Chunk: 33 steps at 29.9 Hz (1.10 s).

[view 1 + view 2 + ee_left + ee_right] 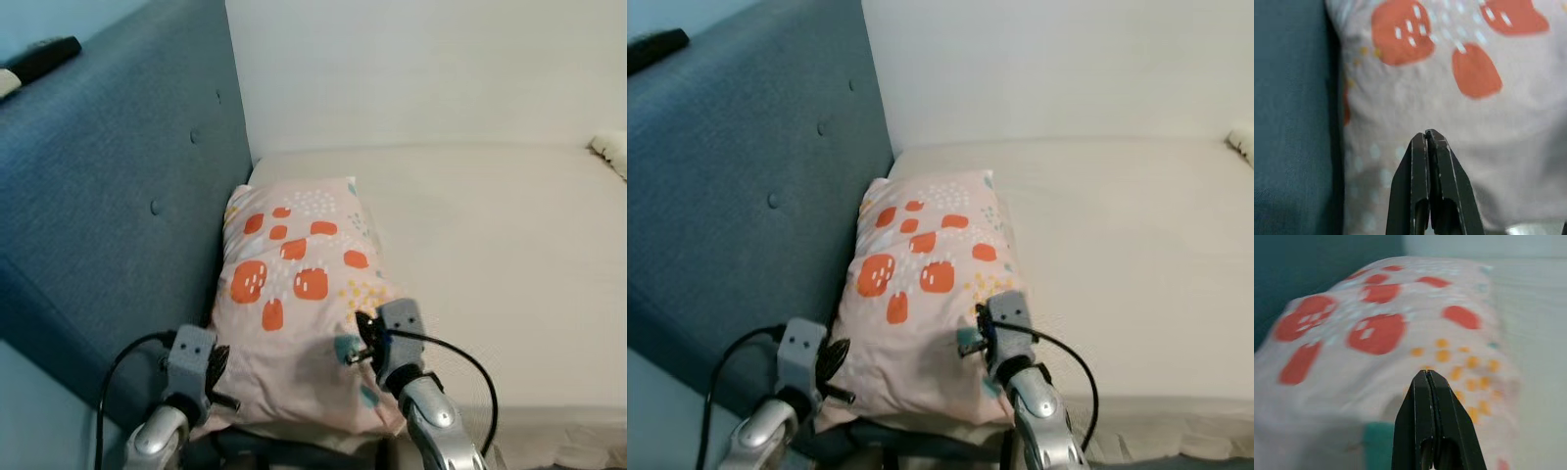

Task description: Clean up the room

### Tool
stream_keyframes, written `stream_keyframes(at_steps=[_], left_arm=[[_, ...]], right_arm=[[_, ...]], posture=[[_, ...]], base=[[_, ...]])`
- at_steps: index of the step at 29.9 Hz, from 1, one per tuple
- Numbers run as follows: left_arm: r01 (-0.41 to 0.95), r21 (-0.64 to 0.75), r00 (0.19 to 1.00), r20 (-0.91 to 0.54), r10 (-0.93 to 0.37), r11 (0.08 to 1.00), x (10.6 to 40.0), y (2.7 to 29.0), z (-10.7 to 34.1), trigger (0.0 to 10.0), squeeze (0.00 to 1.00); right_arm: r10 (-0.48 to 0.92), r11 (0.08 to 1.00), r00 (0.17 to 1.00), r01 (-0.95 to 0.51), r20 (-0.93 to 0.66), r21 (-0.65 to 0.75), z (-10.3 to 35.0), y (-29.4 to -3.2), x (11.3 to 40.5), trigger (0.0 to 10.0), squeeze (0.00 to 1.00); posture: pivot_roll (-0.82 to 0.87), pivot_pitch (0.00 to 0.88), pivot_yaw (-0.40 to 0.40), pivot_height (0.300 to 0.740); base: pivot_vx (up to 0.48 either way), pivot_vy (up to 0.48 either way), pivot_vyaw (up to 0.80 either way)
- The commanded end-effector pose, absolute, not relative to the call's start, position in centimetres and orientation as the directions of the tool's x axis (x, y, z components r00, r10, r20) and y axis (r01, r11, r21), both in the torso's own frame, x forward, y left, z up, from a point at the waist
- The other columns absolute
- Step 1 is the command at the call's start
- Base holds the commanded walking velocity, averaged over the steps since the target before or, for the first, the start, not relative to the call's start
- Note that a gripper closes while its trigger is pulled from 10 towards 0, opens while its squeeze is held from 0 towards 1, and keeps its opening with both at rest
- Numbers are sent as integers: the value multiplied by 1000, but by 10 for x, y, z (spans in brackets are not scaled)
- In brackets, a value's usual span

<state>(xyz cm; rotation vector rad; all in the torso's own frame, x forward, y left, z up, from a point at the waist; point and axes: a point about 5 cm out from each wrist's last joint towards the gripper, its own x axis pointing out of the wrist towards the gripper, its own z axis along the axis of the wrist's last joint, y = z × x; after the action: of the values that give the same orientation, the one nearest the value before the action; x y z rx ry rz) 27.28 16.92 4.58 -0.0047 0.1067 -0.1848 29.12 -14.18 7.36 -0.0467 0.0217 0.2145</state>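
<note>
Basically, the pillow [299, 313], pink with orange blotches, lies lengthwise on the cream mattress [490, 255], lower centre of the head views, its left edge pressed against the blue upholstered headboard [108, 215]. Both arms are at its near end: left gripper [1429, 139] at the lower left corner beside the headboard, right gripper [1428, 377] over the lower right part near the teal and yellow print. Each wrist view shows the two black fingers pressed together with no fabric between them, so both are closed and holding nothing.

Risks, judged from this:
- Closed fingers cannot take the pillow; pushing in with them shut would likely just shove it up the bed or bunch the cover.
- The near end hangs close to the mattress edge at the bottom of the frame; an uneven nudge could tip it off the bed.
- The left gripper sits tight to the headboard, so opening there may catch a finger on the upholstery or pinch only a thin fold of cover that slips.
- A soft, floppy pillow held by one corner would sag and twist.

A dark object [44, 57] sits on the headboard top, upper left, and something pale [612, 152] at the far right edge; too small to identify.
</note>
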Motion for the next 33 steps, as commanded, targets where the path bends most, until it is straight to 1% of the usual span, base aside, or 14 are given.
stream_keyframes(at_steps=[1, 2, 3, 4, 5, 6, 11, 18, 33], left_arm=[[138, -51, 979, -144, -144, 989, 269, 173, 39, 10000, 0], [138, -51, 979, -144, -144, 989, 269, 173, 39, 10000, 0], [119, -90, 981, -145, -132, 989, 272, 163, 40, 10000, 0], [119, -90, 981, -145, -132, 989, 272, 163, 40, 10000, 0], [131, -87, 983, -119, -141, 988, 273, 154, 43, 10000, 0], [135, -83, 984, -103, -143, 987, 273, 152, 46, 10000, 0], [149, -85, 985, -70, -155, 985, 273, 146, 50, 10000, 0], [166, -92, 982, -72, -173, 982, 270, 140, 54, 10000, 0], [174, -59, 979, -93, -179, 983, 268, 142, 51, 10000, 0]], right_arm=[[165, 986, 985, -166, -55, -19, 66, -148, 286, 10000, 0], [165, 986, 985, -166, -55, -19, 66, -148, 286, 10000, 0], [93, 994, 993, -96, -78, -46, 58, -160, 280, 10000, 0], [93, 994, 993, -96, -78, -46, 58, -160, 280, 10000, 0], [54, 997, 995, -59, -87, -58, 53, -166, 274, 10000, 0], [47, 997, 995, -53, -91, -59, 52, -167, 273, 10000, 0], [54, 998, 995, -57, -89, -32, 51, -166, 269, 10000, 0], [40, 999, 994, -43, -104, -30, 48, -166, 265, 10000, 0], [52, 998, 991, -57, -127, -33, 42, -162, 261, 10000, 0]], posture=[[-4, 107, 24, 611], [-4, 107, 24, 611], [-4, 83, 28, 611], [-4, 83, 28, 611], [-4, 76, 30, 611], [-4, 76, 30, 611], [-4, 64, 35, 611], [5, 55, 24, 641], [1, 38, 19, 696]], base=[[0, 0, 0], [0, 0, 0], [0, 0, 0], [0, 0, 0], [0, 0, 0], [0, 0, 0], [0, 0, 0], [0, 0, 0], [0, 0, 0]])
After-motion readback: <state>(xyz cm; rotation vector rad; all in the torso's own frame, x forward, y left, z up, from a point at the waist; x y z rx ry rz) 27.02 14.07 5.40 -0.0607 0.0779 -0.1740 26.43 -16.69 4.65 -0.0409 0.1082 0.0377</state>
